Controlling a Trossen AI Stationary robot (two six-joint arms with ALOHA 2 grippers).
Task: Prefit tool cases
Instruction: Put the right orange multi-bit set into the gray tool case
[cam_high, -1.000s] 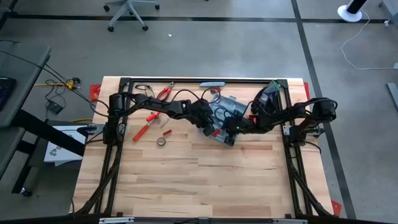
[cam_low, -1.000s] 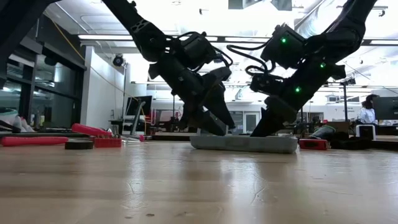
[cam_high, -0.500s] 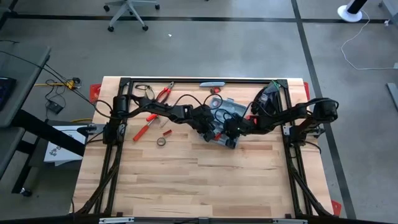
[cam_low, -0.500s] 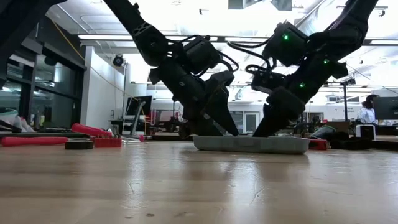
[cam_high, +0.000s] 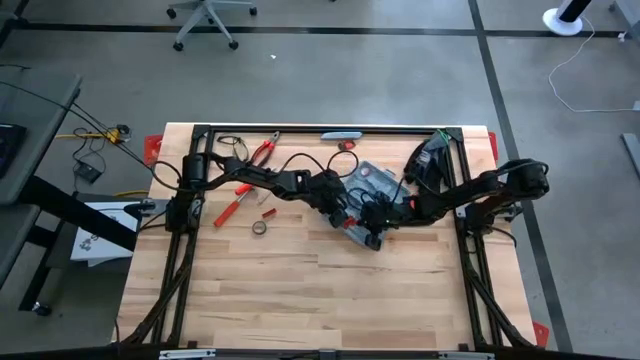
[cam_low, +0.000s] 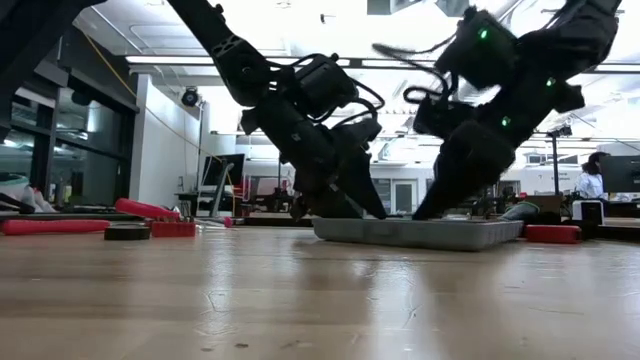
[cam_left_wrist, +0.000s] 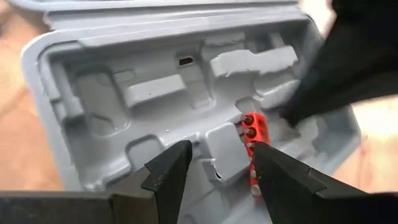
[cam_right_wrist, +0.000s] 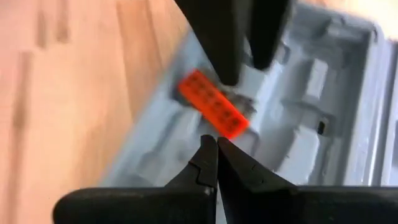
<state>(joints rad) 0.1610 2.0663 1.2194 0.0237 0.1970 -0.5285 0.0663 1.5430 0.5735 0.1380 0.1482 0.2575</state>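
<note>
My left gripper (cam_left_wrist: 214, 171) hovers with fingers apart over the open tool case (cam_high: 367, 190), just above its moulded grey inside beside a red bit holder (cam_left_wrist: 255, 146). My right gripper (cam_right_wrist: 216, 163) has its fingers pressed together, empty, at the case's edge near that holder. The case lies flat on the table (cam_high: 300, 290), right of centre toward the far side.

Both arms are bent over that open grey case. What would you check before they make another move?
1. Grey-blue plastic clamshell tool case lies open on the wooden table: ok.
2. Red bit holder fully seated in its slot: cannot tell.
3. Left gripper open, above the moulded inside: ok.
4. Right gripper shut, holding nothing: ok.
5. Room between the two grippers: not ok, very close.
6. Loose red-handled tools out of the way: ok.
</note>
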